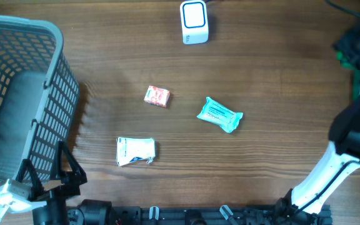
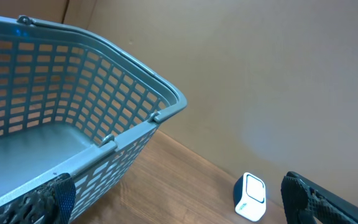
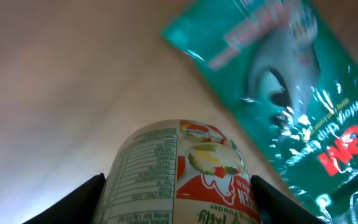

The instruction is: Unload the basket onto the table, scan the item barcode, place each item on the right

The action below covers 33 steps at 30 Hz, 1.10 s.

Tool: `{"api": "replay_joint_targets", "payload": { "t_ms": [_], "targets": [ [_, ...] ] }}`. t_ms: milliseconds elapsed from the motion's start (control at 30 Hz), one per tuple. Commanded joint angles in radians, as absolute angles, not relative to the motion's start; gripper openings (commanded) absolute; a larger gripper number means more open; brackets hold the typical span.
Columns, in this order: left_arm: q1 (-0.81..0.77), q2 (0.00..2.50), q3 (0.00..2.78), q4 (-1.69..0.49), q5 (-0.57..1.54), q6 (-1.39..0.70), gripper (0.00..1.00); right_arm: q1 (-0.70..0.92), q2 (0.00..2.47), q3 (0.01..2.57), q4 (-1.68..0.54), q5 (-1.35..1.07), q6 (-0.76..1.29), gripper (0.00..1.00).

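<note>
The right hand (image 3: pixel 179 208) pinches one canister (image 3: pixel 179 168) between its two fingers (image 3: pixel 82 200). The canister is round and pale, with a nutrition table on one side and a red-and-white label picturing yellow fruit, and one teal bag (image 3: pixel 291 81) sits just behind it. The left hand (image 2: pixel 185 208) is spread wide beside one grey basket (image 2: pixel 73 124), and out on the desk (image 1: pixel 261 56) lie a red packet (image 1: pixel 157 96), a teal packet (image 1: pixel 220 115), a white packet (image 1: pixel 135 151) and one white scanner (image 1: pixel 194 22).
</note>
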<state>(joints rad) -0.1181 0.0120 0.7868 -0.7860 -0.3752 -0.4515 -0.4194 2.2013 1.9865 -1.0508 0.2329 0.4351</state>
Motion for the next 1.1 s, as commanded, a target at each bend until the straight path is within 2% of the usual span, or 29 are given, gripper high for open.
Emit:
{"api": "replay_joint_targets", "payload": {
  "t_ms": [0, 33, 67, 100, 133, 333, 467, 567, 633, 833, 900, 1067],
  "targets": [
    [-0.123, 0.009, 0.783, -0.784, -0.367, -0.457, 1.0, -0.529, 2.3, 1.988, -1.118, 0.075, 0.354, 0.53],
    [-0.123, 0.009, 0.783, -0.784, -0.367, -0.457, 1.0, -0.563, 2.314, 1.988, -1.143, 0.072, 0.342, 0.53],
    [-0.123, 0.009, 0.783, -0.784, -0.367, -0.457, 1.0, -0.575, 2.314, 1.988, -1.15, 0.072, 0.336, 0.6],
    [-0.123, 0.009, 0.783, -0.784, -0.367, -0.457, 1.0, -0.588, 2.31, 1.991, -1.157, 0.072, 0.306, 1.0],
    [-0.123, 0.009, 0.783, -0.784, -0.367, -0.457, 1.0, -0.59, 2.299, 2.005, -1.168, 0.072, 0.254, 1.0],
    [-0.123, 0.009, 0.783, -0.784, -0.367, -0.457, 1.0, -0.527, 2.105, 2.294, -1.374, -0.224, 0.291, 1.0],
    [-0.123, 0.009, 0.783, -0.784, -0.367, -0.457, 1.0, -0.277, 1.94, 2.295, -1.599, -0.313, 0.095, 1.0],
    [-0.123, 0.009, 0.783, -0.784, -0.367, -0.457, 1.0, -0.019, 1.932, 2.167, -1.608, -0.312, 0.085, 1.0],
    [-0.123, 0.009, 0.783, -0.784, -0.367, -0.457, 1.0, 0.128, 1.932, 2.022, -1.548, -0.243, 0.086, 1.0],
    [-0.123, 0.009, 0.783, -0.784, -0.367, -0.457, 1.0, 0.536, 1.934, 1.608, -1.245, 0.183, 0.244, 1.0],
    [-0.123, 0.009, 0.783, -0.784, -0.367, -0.457, 1.0, 0.631, 1.94, 1.443, -1.09, 0.338, 0.252, 1.0],
    [-0.123, 0.009, 0.783, -0.784, -0.367, -0.457, 1.0, 0.698, 1.968, 1.316, -0.973, 0.451, 0.297, 1.0]
  ]
}}
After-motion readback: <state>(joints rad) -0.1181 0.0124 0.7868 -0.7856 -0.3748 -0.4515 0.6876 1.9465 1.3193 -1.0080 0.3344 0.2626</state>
